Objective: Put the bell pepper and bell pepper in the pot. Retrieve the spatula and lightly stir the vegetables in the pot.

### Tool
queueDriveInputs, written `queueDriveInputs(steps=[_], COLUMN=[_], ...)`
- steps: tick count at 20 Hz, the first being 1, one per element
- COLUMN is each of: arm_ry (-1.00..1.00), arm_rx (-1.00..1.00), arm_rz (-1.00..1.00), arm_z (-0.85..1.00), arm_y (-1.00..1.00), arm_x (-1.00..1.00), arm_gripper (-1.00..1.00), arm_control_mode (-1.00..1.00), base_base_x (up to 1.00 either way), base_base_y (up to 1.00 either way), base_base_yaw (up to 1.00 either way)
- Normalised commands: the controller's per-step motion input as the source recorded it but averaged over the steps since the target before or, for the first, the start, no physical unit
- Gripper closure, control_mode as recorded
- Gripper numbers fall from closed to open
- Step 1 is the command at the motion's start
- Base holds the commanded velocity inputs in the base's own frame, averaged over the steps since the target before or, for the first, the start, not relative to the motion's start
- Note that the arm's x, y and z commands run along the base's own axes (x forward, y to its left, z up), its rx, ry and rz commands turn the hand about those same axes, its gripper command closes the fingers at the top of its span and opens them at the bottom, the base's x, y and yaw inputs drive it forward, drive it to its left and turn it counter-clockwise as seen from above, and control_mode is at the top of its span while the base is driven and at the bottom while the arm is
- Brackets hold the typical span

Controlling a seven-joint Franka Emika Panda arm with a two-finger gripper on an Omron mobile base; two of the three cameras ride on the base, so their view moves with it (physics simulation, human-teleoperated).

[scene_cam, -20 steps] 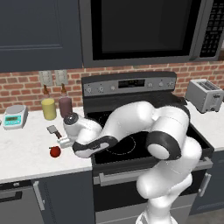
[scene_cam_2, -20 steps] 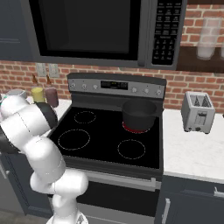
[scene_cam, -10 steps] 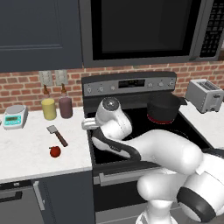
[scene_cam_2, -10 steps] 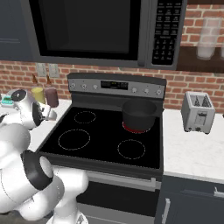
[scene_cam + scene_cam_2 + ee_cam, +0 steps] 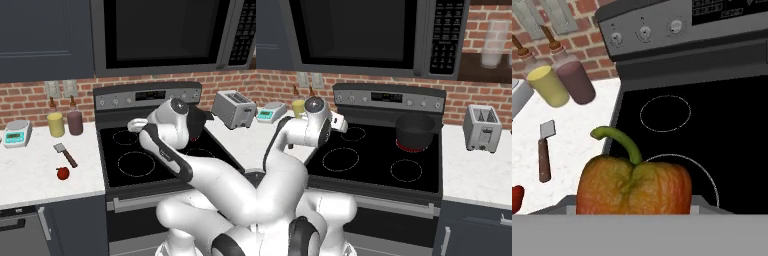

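Here the fingers are clamped on the orange pepper (image 5: pixel 634 187), above the stove's (image 5: pixel 150 165) front-left burner. The red pepper (image 5: pixel 62 173) and spatula (image 5: pixel 65 154) lie on the bench (image 5: pixel 30 170); the pot (image 5: pixel 415 131) sits back right.

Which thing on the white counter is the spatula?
Start at the black stove and look to the white counter on its left. In front of the yellow bottle and the purple bottle lies the spatula, flat, with a grey square blade and brown handle, unlike the round red pepper nearby.
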Motion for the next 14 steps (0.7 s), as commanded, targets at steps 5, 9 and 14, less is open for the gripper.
queueDriveInputs(steps=[5, 9, 14], arm_ry=[0.00, 0.00, -0.03], arm_rx=[0.02, 0.00, 0.00], arm_rz=[-0.01, -0.03, -0.04], arm_z=[0.05, 0.00, 0.08], arm_y=[-1.00, -1.00, -1.00], arm_x=[0.09, 0.29, 0.17], arm_gripper=[1.00, 1.00, 1.00], arm_control_mode=[-1.00, -1.00, -1.00], base_base_x=[0.00, 0.00, 0.00], base_base_y=[0.00, 0.00, 0.00], base_base_yaw=[0.00, 0.00, 0.00])
